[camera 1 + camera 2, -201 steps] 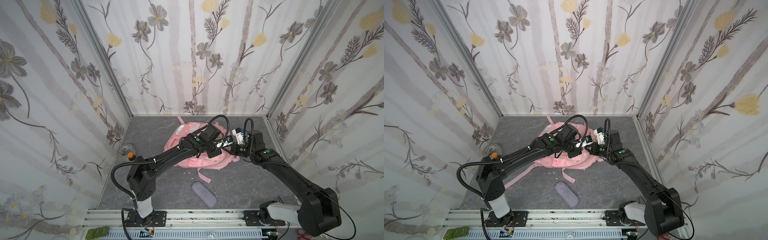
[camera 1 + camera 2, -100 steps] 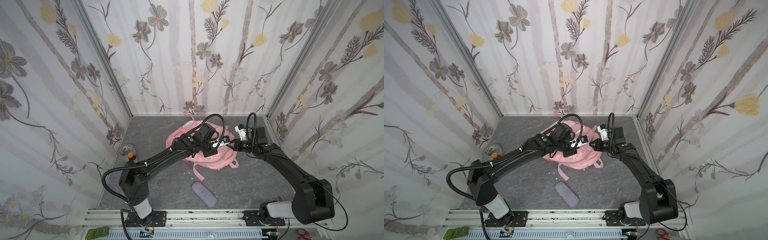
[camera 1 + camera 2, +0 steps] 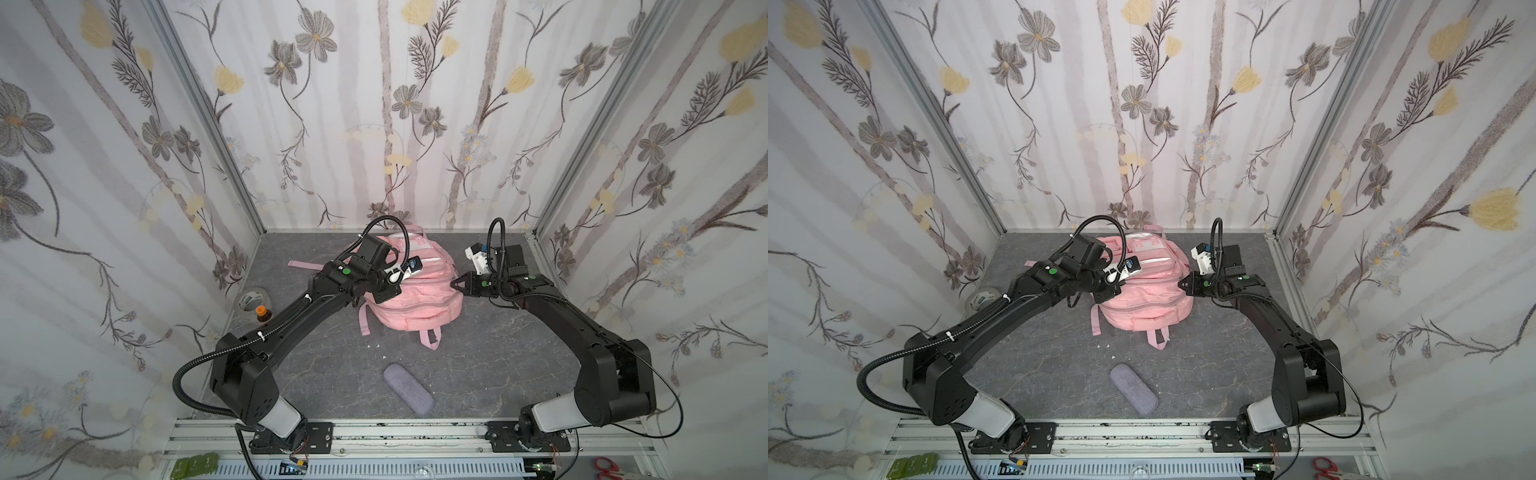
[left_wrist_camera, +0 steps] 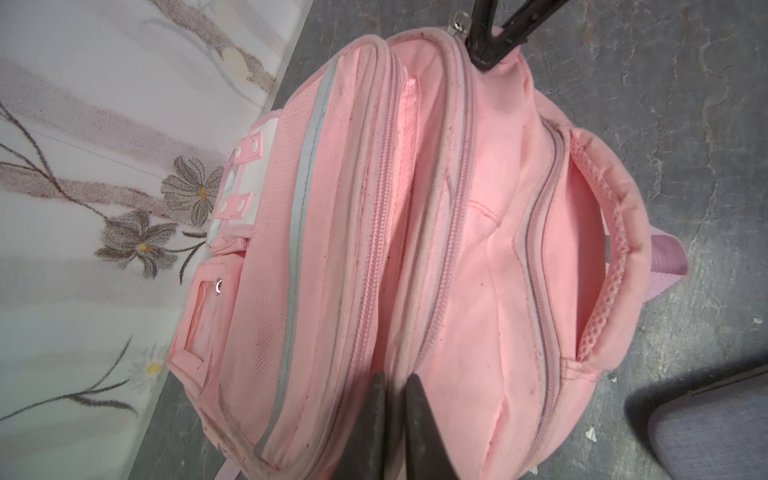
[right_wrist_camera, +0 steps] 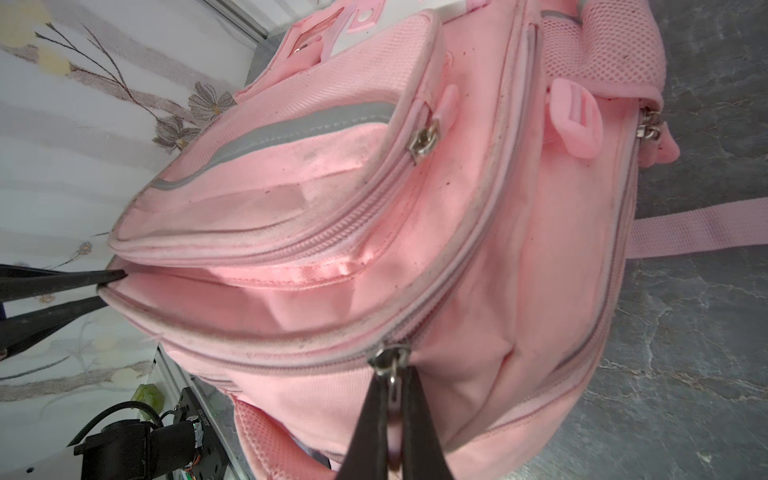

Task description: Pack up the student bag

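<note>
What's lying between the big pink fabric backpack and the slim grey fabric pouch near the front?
Just bare grey tabletop with a few tiny white scraps; both top views show it.

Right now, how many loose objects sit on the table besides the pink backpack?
3: a tape roll and an orange-capped bottle by the left wall, a grey-purple pouch in front of the student bag. Tiny white scraps aside; arms may hide more.

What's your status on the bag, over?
Left gripper parted at rim of student bag. Right gripper shut on zip pull. Compartment zipped shut. Pouch on table, unpacked.
</note>
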